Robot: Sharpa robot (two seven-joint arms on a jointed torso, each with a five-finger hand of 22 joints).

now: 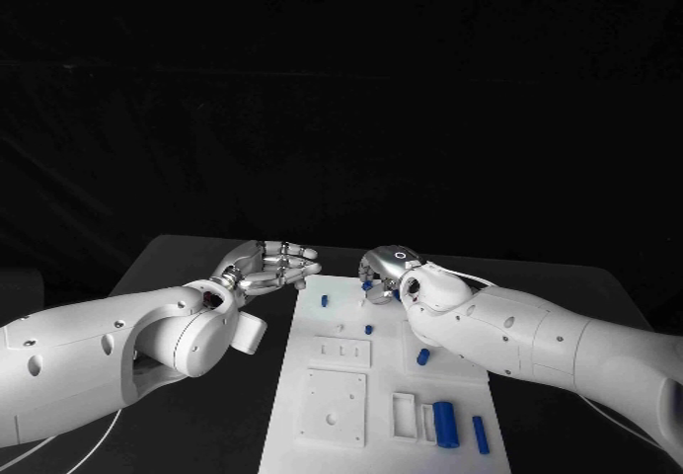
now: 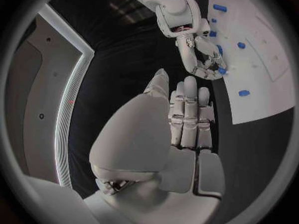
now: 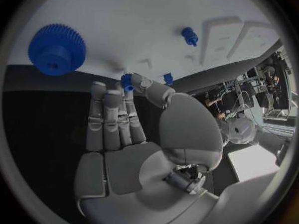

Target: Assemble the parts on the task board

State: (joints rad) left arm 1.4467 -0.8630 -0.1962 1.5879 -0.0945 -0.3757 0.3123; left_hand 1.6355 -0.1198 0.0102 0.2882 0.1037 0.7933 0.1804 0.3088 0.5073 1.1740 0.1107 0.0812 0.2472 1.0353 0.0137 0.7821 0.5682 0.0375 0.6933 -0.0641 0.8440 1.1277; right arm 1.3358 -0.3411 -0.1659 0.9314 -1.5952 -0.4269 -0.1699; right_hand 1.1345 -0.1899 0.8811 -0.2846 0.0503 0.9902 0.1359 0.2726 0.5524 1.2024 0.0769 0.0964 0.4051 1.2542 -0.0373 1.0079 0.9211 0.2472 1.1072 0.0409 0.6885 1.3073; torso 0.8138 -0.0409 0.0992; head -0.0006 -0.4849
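- The task board (image 1: pixel 382 395), a long white plate, runs down the middle of the black table (image 1: pixel 186 257) between the two arms, so either hand can reach it.
- The large blue gear (image 3: pixel 56 49) lies flat on the board near its far end, close to the right hand. It looks parked there, waiting for its shaft.
- The blue cylinder (image 1: pixel 445 423) lies on its side at the near end of the board, beside the white rectangular blocks (image 1: pixel 415 416). A thinner blue pin (image 1: pixel 480 434) lies just beside it. Both look unassembled.
- The right hand (image 1: pixel 387 269) hovers over the far right edge of the board. Its thumb and a fingertip pinch a small blue toothed part (image 3: pixel 127 81), and the other fingers lie straight and close together. I judge this light pinch is meant to keep the part free for lowering onto a seat on the board.
- The left hand (image 1: pixel 270 267) sits off the board's left edge, above the table. Its fingers are extended side by side and it holds nothing. It seems to be kept clear so the right hand can work.
- Small blue pegs (image 1: pixel 325 299) stand or lie scattered on the far half of the board, apart from one another. Another peg (image 1: pixel 422 355) sits nearer the middle, next to the right forearm.
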